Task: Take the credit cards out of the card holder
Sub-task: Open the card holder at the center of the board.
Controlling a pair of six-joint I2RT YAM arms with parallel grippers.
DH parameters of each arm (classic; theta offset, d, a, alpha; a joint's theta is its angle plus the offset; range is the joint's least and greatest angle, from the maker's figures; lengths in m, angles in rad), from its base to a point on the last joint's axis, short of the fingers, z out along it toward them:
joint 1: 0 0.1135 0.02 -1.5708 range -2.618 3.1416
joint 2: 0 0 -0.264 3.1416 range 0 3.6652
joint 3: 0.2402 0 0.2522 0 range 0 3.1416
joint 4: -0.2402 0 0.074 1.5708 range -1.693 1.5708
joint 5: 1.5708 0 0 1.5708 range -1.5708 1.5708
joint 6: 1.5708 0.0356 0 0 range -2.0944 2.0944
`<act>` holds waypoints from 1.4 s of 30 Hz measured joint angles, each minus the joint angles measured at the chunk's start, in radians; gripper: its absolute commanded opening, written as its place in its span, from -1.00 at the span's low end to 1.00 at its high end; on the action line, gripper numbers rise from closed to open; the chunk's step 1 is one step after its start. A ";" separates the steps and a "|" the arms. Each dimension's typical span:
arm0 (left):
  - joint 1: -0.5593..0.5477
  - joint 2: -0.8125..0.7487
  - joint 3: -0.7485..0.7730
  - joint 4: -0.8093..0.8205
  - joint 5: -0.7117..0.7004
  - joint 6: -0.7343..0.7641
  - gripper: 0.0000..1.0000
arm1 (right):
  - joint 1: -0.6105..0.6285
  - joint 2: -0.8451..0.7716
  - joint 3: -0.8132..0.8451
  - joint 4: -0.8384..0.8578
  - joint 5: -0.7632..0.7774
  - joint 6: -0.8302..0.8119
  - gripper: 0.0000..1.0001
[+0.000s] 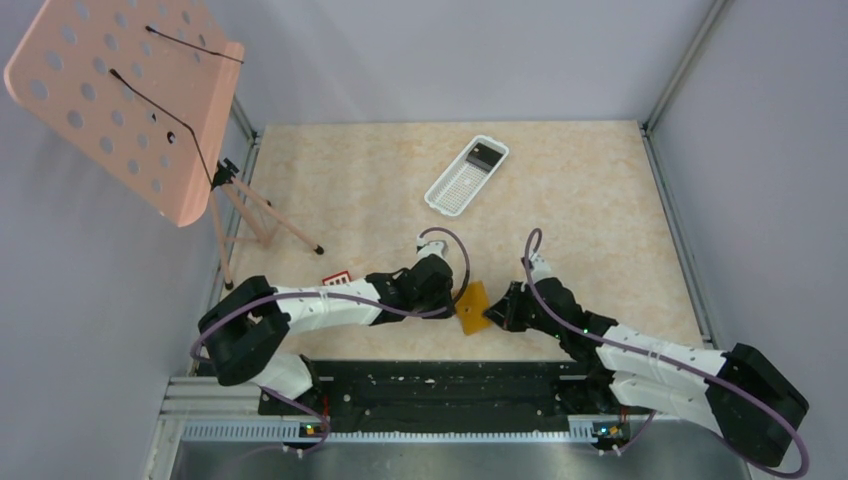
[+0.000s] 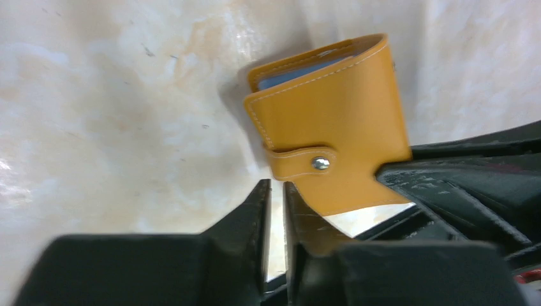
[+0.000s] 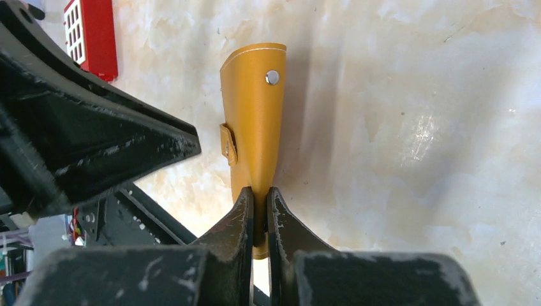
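Note:
The card holder [image 1: 472, 308], a tan-brown wallet, is folded shut with its snap tab [image 2: 306, 162] fastened. My right gripper [image 3: 259, 194] is shut on its lower edge and holds it upright [image 3: 254, 127] between the two arms. Blue card edges [image 2: 300, 70] show at its far, open edge. My left gripper [image 2: 276, 186] is just below the tab's end, its fingers almost together with only a thin gap and nothing between them. In the top view the left gripper [image 1: 452, 298] is at the holder's left side and the right gripper [image 1: 490, 315] at its right.
A white slotted tray [image 1: 452, 190] with a dark item in its far end lies toward the back. A small red and white object [image 1: 336, 277] sits by the left arm and also shows in the right wrist view [image 3: 89, 35]. A pink perforated stand [image 1: 130, 100] on tripod legs is at the left.

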 measured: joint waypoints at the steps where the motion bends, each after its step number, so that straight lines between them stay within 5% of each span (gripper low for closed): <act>1: 0.000 -0.003 0.000 -0.010 -0.004 -0.006 -0.75 | 0.000 -0.005 -0.002 -0.005 0.003 0.000 -1.00; 17: -0.004 0.018 0.073 -0.051 0.079 0.027 -0.28 | 0.000 -0.020 -0.007 -0.009 -0.008 -0.018 -1.00; 24: -0.028 0.130 0.206 -0.059 0.054 0.037 -0.27 | 0.000 -0.018 -0.007 -0.004 -0.011 -0.018 -1.00; 42: -0.029 0.202 0.244 -0.153 -0.007 0.034 -0.29 | 0.000 -0.016 -0.011 -0.018 -0.003 -0.018 -1.00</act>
